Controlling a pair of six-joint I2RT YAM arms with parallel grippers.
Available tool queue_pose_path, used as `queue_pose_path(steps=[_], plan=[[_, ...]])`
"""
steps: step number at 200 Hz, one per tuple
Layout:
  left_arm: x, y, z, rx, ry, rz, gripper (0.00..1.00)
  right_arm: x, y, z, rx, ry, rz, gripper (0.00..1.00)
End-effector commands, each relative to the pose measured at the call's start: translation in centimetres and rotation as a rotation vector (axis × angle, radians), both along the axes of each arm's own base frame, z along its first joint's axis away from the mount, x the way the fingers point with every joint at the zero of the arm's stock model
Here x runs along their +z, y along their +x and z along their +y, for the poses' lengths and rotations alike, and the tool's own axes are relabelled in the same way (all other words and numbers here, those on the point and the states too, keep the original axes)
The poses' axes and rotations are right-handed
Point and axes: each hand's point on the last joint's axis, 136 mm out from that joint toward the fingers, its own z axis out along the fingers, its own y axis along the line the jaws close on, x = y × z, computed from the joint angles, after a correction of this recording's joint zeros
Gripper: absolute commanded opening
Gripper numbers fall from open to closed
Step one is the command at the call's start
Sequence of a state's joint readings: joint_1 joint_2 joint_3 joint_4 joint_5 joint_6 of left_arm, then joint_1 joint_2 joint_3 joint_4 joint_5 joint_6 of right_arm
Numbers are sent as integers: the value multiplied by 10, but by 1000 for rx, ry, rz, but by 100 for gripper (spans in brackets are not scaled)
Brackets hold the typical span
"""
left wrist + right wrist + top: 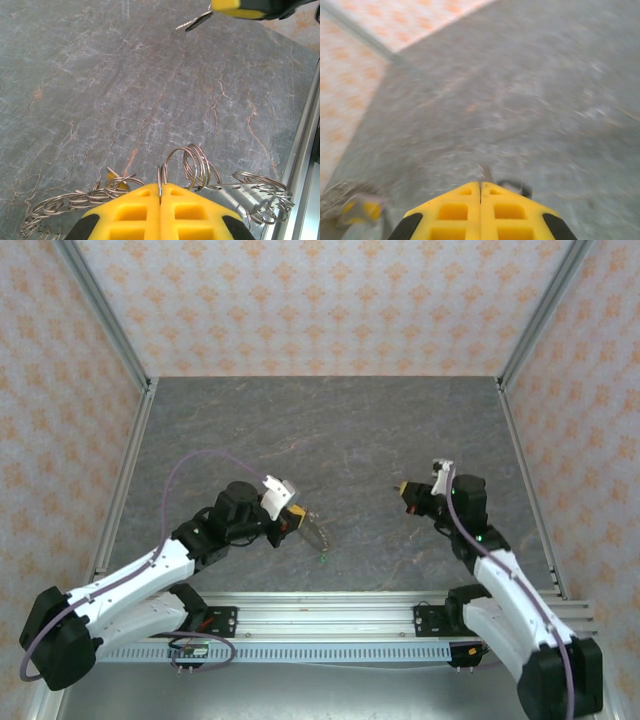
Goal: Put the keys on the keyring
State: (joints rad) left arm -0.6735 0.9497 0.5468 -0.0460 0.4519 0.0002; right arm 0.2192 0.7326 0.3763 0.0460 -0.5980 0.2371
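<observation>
Count: two arms, two grippers, one keyring, three keys seen.

The keyring (200, 167) was a flat metal plate with thin silver wire loops along its edge. It sprawled to both sides of the left gripper (160, 186). In the top view it hung from that gripper toward the grey table (350, 440).

The left fingers were pressed together, pinching one loop of the keyring. A yellow-headed key (113, 178) sat among the loops left of the fingers. A green-headed key (324, 558) lay just past the keyring's lower end; whether it was attached could not be told.

The right gripper (480, 184) was closed, with a small key (195, 21) jutting from its tips, blade outward.

The left arm reached forward and rightward, elbow bent. The right arm bent leftward. Its gripper faced the left one, well apart, over the table's middle.
</observation>
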Motion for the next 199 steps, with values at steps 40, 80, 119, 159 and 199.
queue_pose_path(steps=[40,80,119,159,199], plan=[[29,-1,-27,-104,-57,-79,0,42,-52,62,414,-245,-534,0],[35,-10,-37,-177,-83,-114,0,52,-68,81,535,-213,-641,0],[36,-15,-46,-232,-88,-156,0,53,-84,99,675,-177,-656,0],[34,-16,-56,-274,-89,-168,0,49,-88,110,740,-194,-665,0],[33,-21,-63,-334,-79,-170,0,49,-80,114,731,-214,-688,0]])
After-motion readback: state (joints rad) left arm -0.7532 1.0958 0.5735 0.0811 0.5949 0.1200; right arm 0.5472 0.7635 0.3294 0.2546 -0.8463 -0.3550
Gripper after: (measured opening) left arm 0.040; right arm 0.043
